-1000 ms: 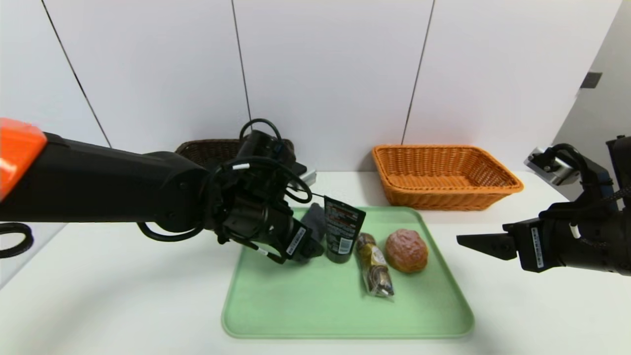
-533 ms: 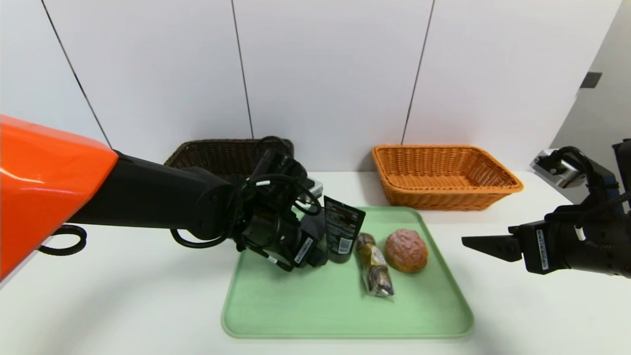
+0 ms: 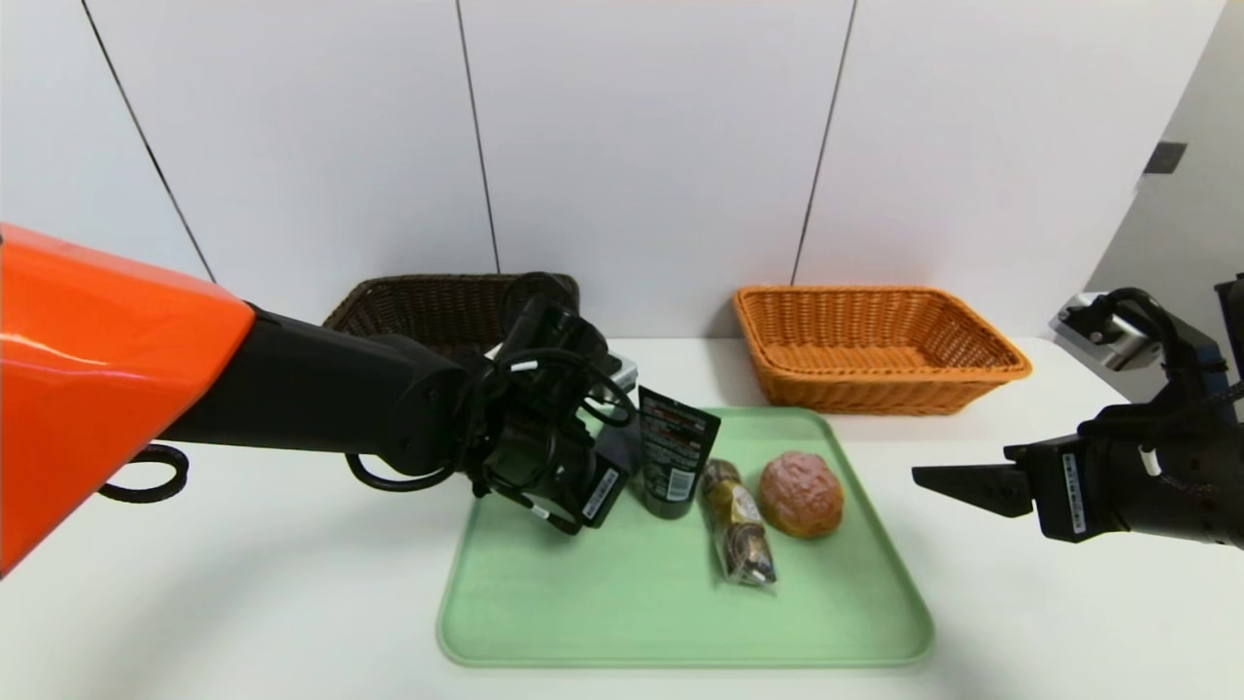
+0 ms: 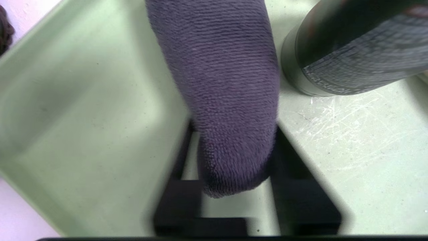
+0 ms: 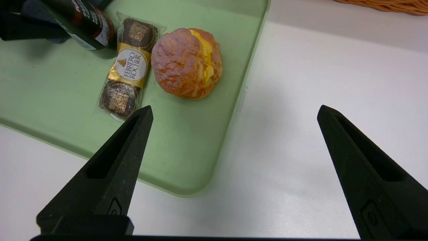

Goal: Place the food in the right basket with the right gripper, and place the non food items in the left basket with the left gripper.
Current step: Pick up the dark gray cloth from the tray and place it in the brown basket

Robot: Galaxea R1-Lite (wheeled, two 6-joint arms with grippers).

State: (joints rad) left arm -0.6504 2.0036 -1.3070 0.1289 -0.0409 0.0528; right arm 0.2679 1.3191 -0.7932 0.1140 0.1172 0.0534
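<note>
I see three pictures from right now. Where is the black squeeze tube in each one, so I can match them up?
Head view: the black squeeze tube stands near the middle, left of the wrapped snack.
Left wrist view: upper right corner area, beside the dark cloth.
Right wrist view: upper left, beside the wrapped snack.
Shared landmark: the green tray under it.

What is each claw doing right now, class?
Left claw: closed on the rolled dark grey cloth, over the green tray.
Right claw: open and empty, beside the tray.
</note>
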